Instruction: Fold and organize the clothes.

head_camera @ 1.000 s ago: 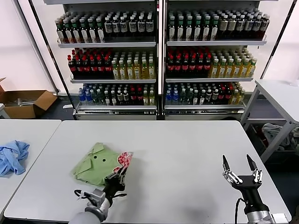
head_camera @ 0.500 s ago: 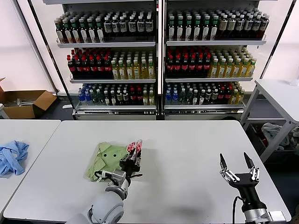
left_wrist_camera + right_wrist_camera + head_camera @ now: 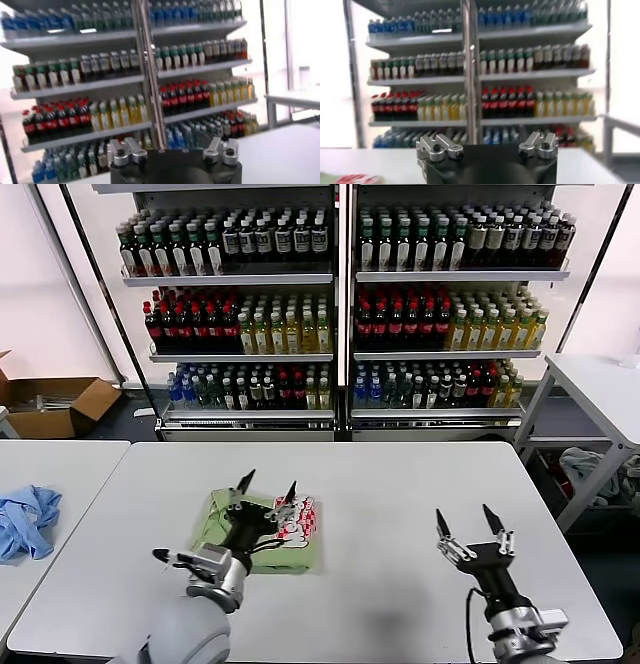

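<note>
tbh the trick for this step is to lift the left gripper (image 3: 267, 492) straight up off the fabric w/o dragging a fingertip thru the top layer, or the fold pops open again; then check the edges line up before pressing anything flat.

The light green shirt (image 3: 296, 550) lies folded into a compact bundle on the white table (image 3: 400, 484), left of centre, red-and-white print (image 3: 301, 519) facing up on its right side; left gripper sits right over it, fingers spread wide and pointing up and away, nothing held; can't tell if the wrist touches the cloth.

Right gripper (image 3: 469, 529) is high up over the table's right part, well apart from the shirt, fingers wide, empty, already moving left toward the shirt; pale blue garment (image 3: 28, 519) sits on the next table over, not our problem.
</note>
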Available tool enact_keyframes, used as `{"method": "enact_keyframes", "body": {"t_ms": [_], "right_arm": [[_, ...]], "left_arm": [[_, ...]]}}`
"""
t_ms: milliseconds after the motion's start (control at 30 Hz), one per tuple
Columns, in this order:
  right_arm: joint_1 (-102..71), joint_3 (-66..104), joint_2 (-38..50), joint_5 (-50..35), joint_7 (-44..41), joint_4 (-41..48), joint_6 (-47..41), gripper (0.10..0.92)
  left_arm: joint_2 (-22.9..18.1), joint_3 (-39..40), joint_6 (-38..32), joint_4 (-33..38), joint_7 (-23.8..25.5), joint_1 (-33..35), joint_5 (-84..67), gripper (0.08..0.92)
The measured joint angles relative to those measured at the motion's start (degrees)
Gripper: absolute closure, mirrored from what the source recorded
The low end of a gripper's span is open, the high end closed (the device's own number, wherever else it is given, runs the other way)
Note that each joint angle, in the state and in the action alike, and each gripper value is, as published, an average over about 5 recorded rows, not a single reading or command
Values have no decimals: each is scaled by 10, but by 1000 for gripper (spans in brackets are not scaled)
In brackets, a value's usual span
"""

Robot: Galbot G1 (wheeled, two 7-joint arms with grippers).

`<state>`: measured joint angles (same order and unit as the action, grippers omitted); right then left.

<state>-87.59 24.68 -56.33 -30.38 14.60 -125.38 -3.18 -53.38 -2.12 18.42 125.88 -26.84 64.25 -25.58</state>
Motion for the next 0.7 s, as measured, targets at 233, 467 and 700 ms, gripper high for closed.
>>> {"method": "enact_keyframes", "body": {"t_ms": [233, 467, 700], "right_arm": [[147, -131, -28, -77, 33, 54, -112, 203], [267, -245, -79, -140, 63, 134, -185, 203], [322, -296, -126, -163, 67, 197, -221, 203]], "left_arm": [[3, -93, -19, 40, 29, 89, 3, 178], [-1, -141, -31, 59, 47, 148, 11, 177], [-2, -164, -36, 64, 54, 175, 12, 177]]}}
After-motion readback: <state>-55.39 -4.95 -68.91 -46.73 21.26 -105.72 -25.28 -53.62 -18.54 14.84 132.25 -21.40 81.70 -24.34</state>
